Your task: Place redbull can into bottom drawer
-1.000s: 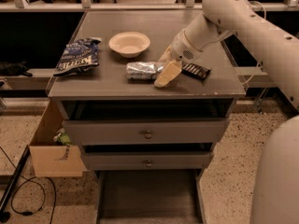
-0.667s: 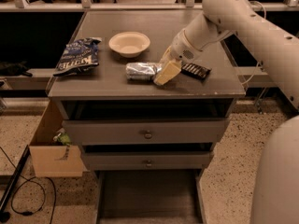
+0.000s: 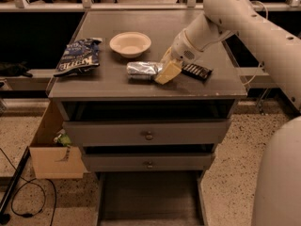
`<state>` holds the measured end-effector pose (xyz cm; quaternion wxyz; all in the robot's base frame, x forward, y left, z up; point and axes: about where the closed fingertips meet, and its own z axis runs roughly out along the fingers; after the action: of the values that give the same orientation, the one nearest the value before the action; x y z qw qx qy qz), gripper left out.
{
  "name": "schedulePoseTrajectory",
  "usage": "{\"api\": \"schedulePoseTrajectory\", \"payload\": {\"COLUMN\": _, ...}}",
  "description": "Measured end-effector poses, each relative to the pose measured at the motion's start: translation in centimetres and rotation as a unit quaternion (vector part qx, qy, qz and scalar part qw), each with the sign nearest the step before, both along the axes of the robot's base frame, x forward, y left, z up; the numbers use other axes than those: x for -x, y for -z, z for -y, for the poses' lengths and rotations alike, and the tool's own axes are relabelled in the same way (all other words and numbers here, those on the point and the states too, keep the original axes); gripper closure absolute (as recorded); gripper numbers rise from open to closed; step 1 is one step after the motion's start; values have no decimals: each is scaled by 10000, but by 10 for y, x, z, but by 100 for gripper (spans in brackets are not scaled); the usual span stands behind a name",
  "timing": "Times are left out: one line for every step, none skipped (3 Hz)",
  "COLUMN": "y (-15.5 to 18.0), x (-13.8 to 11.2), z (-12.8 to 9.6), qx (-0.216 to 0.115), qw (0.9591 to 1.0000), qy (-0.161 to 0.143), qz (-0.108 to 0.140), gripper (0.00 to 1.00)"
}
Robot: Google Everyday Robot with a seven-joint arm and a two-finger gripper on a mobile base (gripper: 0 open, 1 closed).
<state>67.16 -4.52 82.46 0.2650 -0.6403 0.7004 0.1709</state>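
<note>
The redbull can (image 3: 142, 69) lies on its side on the grey cabinet top (image 3: 117, 84), near the front edge. My gripper (image 3: 165, 66) reaches down from the upper right, with its beige fingers (image 3: 168, 72) on either side of the can's right end and closed against it. The can still rests on the top. The bottom drawer (image 3: 148, 199) is pulled out at the foot of the cabinet, and its dark floor is bare.
A flat dark candy bar (image 3: 197, 71) lies just right of the gripper. A white bowl (image 3: 130, 43) and a blue chip bag (image 3: 79, 56) sit to the left. Two upper drawers with knobs (image 3: 148, 136) are slightly out. A cardboard box (image 3: 52, 152) stands at the left.
</note>
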Motion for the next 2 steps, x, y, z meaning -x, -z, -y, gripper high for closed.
{"api": "schedulePoseTrajectory", "payload": {"y": -2, "x": 1, "z": 0, "qx": 32, "qw": 10000, "qy": -8, "qz": 11, "gripper": 100}}
{"api": "schedulePoseTrajectory", "payload": {"y": -5, "x": 4, "z": -1, "qx": 87, "qw": 10000, "qy": -21, "qz": 31, "gripper": 100}}
